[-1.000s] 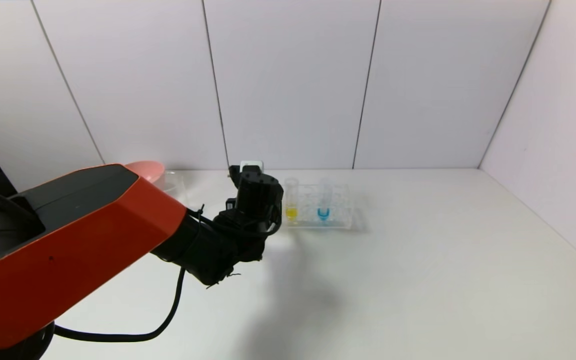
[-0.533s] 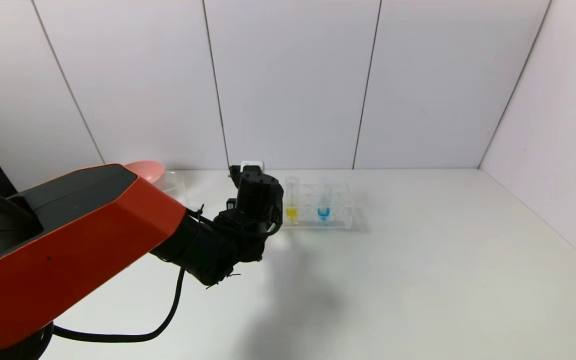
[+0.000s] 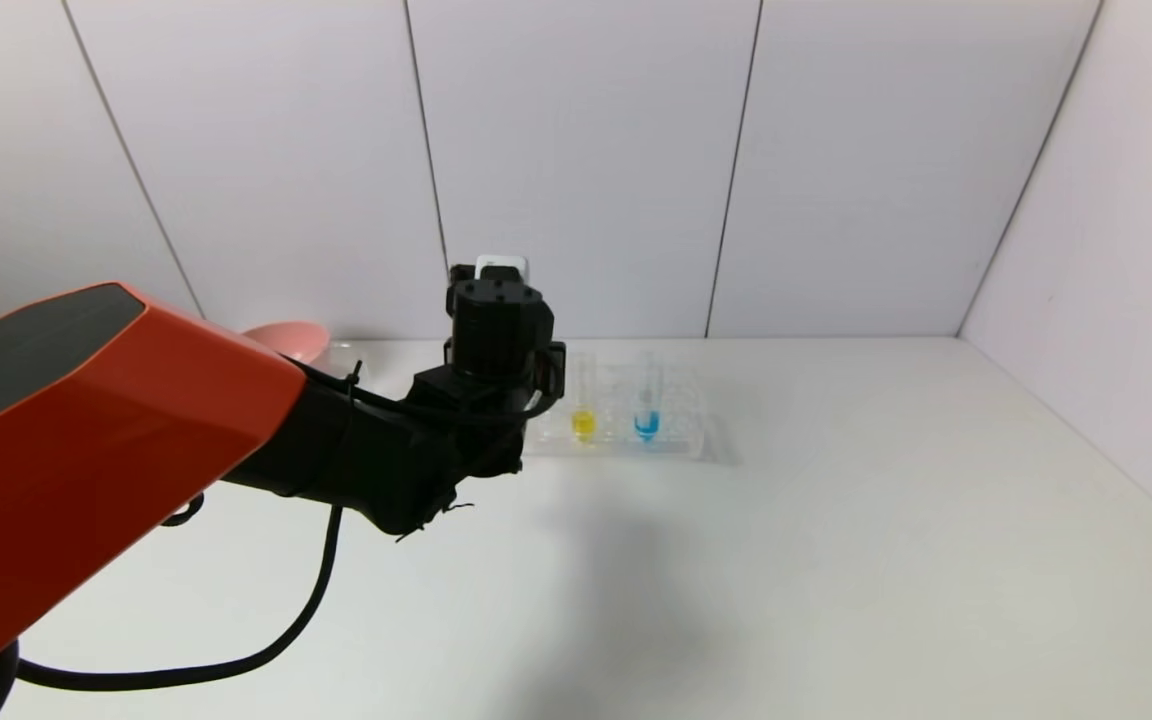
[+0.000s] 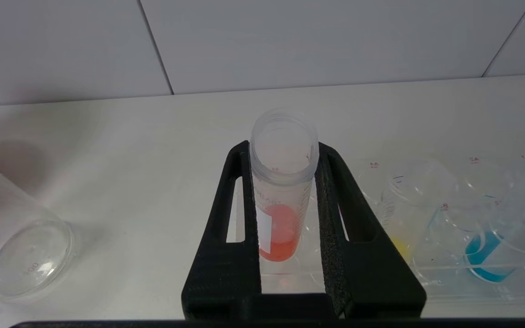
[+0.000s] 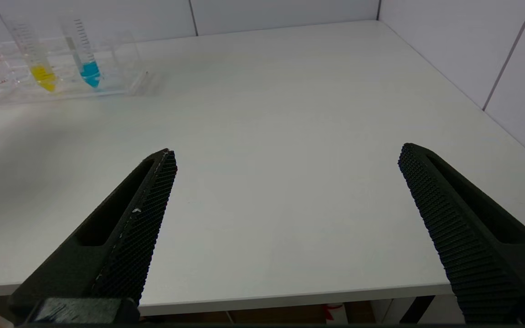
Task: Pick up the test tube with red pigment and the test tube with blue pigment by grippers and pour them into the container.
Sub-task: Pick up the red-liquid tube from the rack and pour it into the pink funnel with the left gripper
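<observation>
Fingers (image 4: 331,205) of the left gripper (image 4: 283,155) clench the red-pigment test tube (image 4: 280,200) over a white worktop (image 3: 836,520) walled by pale panels (image 3: 576,160); right gripper (image 5: 285,155) gapes.

Rack (image 3: 681,440): clear, on white table (image 3: 836,550)
Yellow tube (image 3: 584,405): upright in rack
Pink bowl (image 3: 288,338): far left, by wall

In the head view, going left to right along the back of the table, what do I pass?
Pink bowl → left hand, shut on the red tube → yellow tube → blue tube in the rack → bare table.
</observation>
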